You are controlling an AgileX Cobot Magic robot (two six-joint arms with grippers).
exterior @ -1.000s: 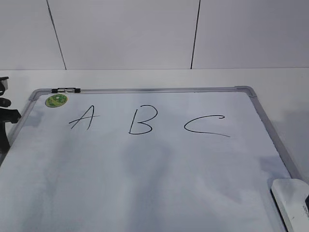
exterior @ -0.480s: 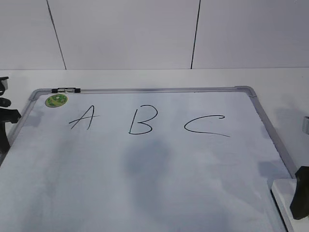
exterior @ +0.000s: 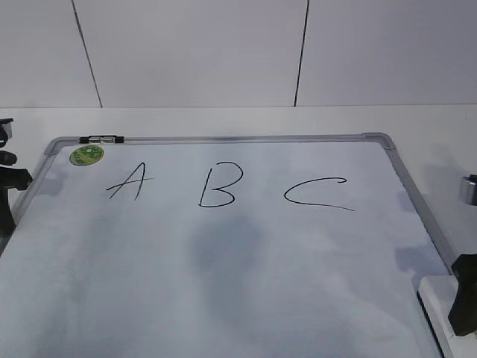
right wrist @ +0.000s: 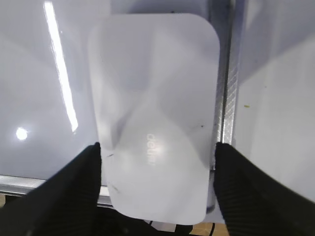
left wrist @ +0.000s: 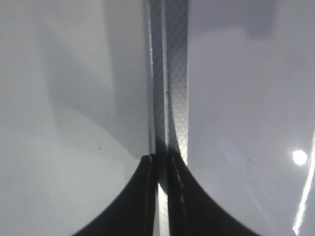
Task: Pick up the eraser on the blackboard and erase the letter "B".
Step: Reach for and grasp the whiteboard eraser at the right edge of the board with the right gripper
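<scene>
A white dry-erase board [exterior: 246, 276] with a grey frame is shown lying flat, with "A", "B" [exterior: 219, 186] and "C" written in black across its upper part and a round green sticker [exterior: 87, 155] near its top left corner. The white eraser [right wrist: 155, 118] is seen at the board's lower right corner, beside the frame. In the right wrist view, the right gripper [right wrist: 157, 182] is placed astride the eraser, its black fingers [right wrist: 74, 189] set wide, one at each long side; whether they are pressing it cannot be told. The left gripper [left wrist: 160, 196] is shown pinched together, holding nothing, over the board's left frame edge. The pickup step is judged to be in hand. Next, a firm squeeze and a lift would be needed, then a carry to the "B".
</scene>
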